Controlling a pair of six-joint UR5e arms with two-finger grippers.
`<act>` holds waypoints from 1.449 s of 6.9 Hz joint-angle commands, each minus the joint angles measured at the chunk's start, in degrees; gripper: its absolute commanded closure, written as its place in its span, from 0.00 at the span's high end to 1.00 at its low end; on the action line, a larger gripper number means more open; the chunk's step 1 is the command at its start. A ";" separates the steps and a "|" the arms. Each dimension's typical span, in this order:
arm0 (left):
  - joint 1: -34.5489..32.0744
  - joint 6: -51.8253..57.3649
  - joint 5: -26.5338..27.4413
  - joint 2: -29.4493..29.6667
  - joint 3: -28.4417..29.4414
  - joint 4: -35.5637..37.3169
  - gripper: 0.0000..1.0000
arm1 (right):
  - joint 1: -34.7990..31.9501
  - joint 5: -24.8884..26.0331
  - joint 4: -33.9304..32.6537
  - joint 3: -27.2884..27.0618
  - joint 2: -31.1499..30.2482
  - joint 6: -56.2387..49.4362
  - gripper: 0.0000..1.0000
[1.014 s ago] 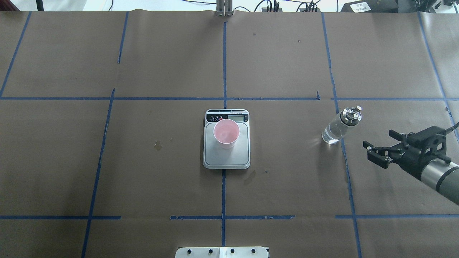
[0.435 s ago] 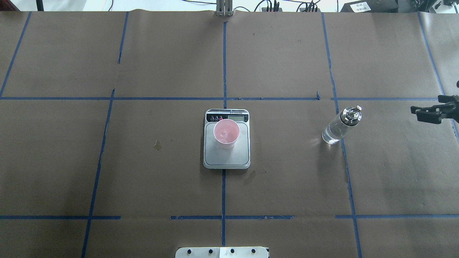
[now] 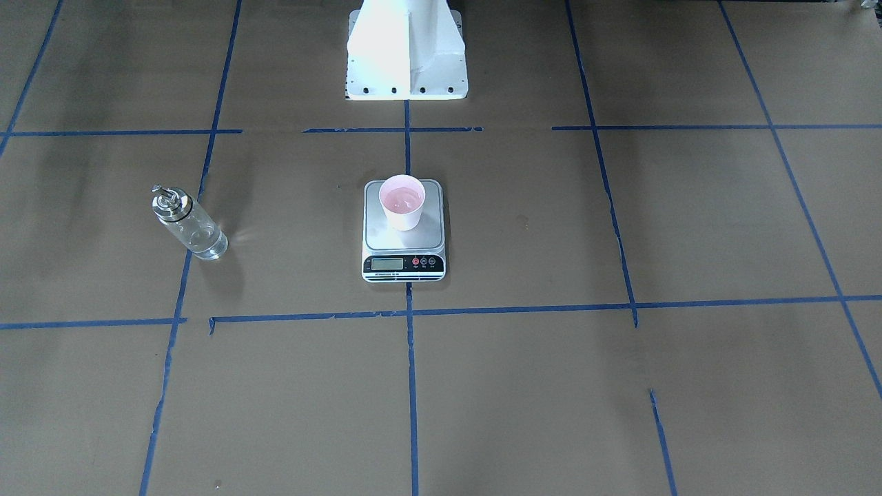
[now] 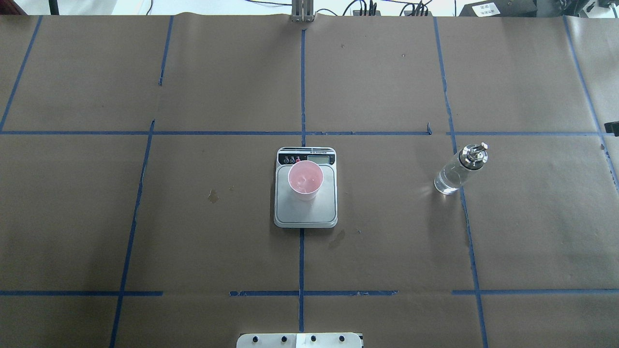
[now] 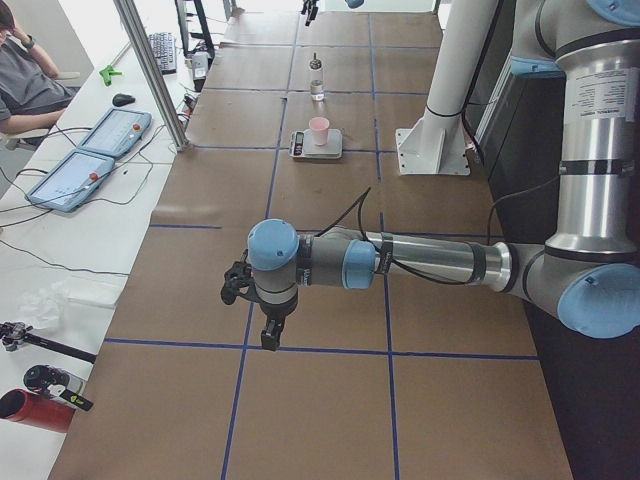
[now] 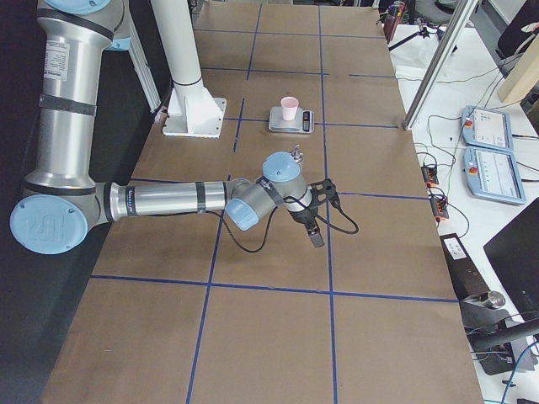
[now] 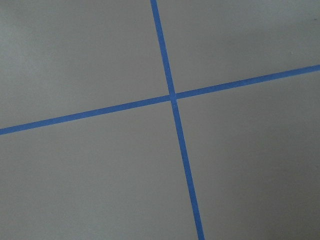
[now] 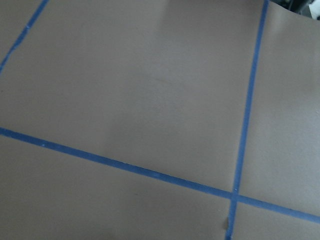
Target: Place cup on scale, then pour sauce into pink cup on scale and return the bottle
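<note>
The pale pink cup (image 4: 305, 180) stands upright on the far half of the scale's grey platform (image 4: 305, 212), with a glossy film of liquid inside it (image 3: 402, 200). The clear glass bottle (image 4: 459, 169) with a silver spout cap stands upright on the paper to the scale's right, free of any gripper, still holding clear sauce. Only a dark sliver of my right gripper (image 4: 614, 126) shows at the overhead view's right edge; it hangs over bare paper (image 6: 317, 240), and I cannot tell if it is open. My left gripper (image 5: 268, 338) shows only in the exterior left view, far from the scale; state unclear.
The robot's white base (image 3: 406, 62) stands on the near side of the table in front of the scale. Blue tape lines grid the brown paper. A small dark stain (image 4: 212, 195) lies left of the scale. Tablets and cables (image 5: 90, 160) sit off the table's far edge.
My right gripper has pulled back from beside the bottle to the right and almost out of the overhead view. The bottle, cup and scale have not moved.
</note>
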State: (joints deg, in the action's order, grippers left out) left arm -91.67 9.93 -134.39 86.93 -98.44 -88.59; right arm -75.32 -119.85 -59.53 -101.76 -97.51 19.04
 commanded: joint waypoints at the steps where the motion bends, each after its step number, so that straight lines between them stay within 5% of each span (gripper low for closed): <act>1: 0.09 0.00 0.00 0.00 0.00 0.00 1.00 | -9.27 -5.91 -22.29 0.25 4.94 -18.54 1.00; 2: 0.09 0.00 0.00 -0.09 0.26 -0.79 1.00 | -11.49 -10.27 -33.43 -0.53 6.44 -21.47 1.00; 3: 0.09 0.00 0.00 -0.18 0.62 -1.14 1.00 | -11.69 -10.84 -37.54 -0.71 4.54 -21.76 1.00; 6: 0.09 0.00 0.00 -0.09 0.44 -1.15 1.00 | -11.69 -11.72 -37.24 -0.63 -0.30 -21.59 1.00; 10: 0.00 -0.09 0.27 -0.26 0.80 -0.88 1.00 | -11.60 -12.07 -37.23 0.59 0.48 -21.15 1.00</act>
State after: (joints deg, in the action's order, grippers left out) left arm -91.66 9.87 -134.13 86.83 -97.67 -89.43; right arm -86.96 -131.80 -96.77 -101.80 -97.07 -2.07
